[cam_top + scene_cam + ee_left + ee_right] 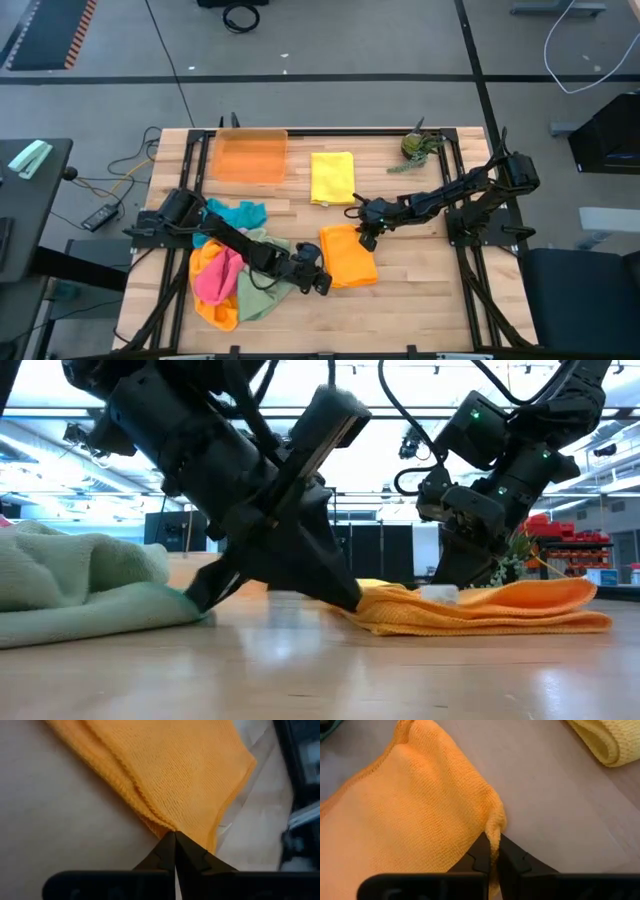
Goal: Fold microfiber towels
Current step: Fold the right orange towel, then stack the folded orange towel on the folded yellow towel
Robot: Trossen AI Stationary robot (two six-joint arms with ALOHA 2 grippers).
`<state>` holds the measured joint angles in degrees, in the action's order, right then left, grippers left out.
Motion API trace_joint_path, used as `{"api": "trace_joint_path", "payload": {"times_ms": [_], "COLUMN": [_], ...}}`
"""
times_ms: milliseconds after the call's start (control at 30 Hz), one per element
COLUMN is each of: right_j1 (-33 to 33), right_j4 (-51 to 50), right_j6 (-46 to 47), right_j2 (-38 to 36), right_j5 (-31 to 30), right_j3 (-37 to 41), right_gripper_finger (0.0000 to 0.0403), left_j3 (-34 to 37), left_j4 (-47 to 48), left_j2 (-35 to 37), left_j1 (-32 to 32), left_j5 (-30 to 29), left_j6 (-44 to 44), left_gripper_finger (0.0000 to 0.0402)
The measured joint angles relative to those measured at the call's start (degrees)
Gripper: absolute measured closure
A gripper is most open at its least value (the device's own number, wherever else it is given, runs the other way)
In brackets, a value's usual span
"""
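Observation:
An orange microfiber towel (348, 256) lies folded in several layers on the wooden table, right of the middle. My left gripper (174, 834) is shut at its near-left corner and my right gripper (493, 837) is shut at its far-right corner. A folded yellow towel (332, 177) lies flat beyond it. A loose heap of teal (238, 212), pink (214, 276) and sage green (262, 296) towels lies at the left, under my left arm. My left gripper's two shut fingertips are just at the orange towel's near-left corner (159, 824), where several stacked edges meet. The fingers slant down from the table's left, and the towel lies on the table. My right gripper pinches a small bunched fold at the towel's far-right corner (495, 822). Its fingers slant down from the table's right side, and the rest of the cloth lies flat on the wood.
A translucent orange tray (250, 156) stands at the back left and a small green plant-like object (420, 146) at the back right. Bare wood shows in front of the orange towel and to its right.

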<state>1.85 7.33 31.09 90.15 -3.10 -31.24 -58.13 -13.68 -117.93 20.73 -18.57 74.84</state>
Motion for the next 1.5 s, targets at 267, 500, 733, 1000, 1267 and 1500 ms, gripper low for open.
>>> {"api": "trace_joint_path", "payload": {"times_ms": [267, 500, 733, 1000, 1267, 1500], "right_j1": [-0.02, -0.09, -0.11, -0.11, -0.11, -0.11], "right_j4": [0.00, -0.26, -0.43, -0.68, -0.44, -0.17], "right_j6": [-0.02, -0.02, 0.49, 1.73, 1.31, 0.83], "right_j2": [-0.03, -0.04, -0.07, -0.11, -0.11, -0.11], "right_j5": [-0.07, 0.13, 0.19, 0.47, 0.56, 0.63], "right_j3": [0.00, -0.04, -0.09, -0.09, -0.09, -0.07], "right_gripper_finger": [0.0381, 0.0381, 0.0381, 0.0381, 0.0381, 0.0381], "left_j3": [1.02, -0.78, -11.86, -11.65, -8.90, -8.94], "left_j4": [9.74, 22.17, 35.23, 34.77, 26.18, 23.30], "left_j2": [11.58, 21.70, 21.10, 16.47, 9.52, 4.40], "left_j1": [-0.78, -1.55, -4.27, -12.35, -17.22, -18.59], "left_j5": [2.98, 3.98, 2.71, 5.77, 9.40, 12.18], "left_j6": [-4.22, -5.63, -29.86, -35.11, -44.93, -52.82], "left_gripper_finger": [0.0332, 0.0289, 0.0286, 0.0219, 0.0158, 0.0161]}}
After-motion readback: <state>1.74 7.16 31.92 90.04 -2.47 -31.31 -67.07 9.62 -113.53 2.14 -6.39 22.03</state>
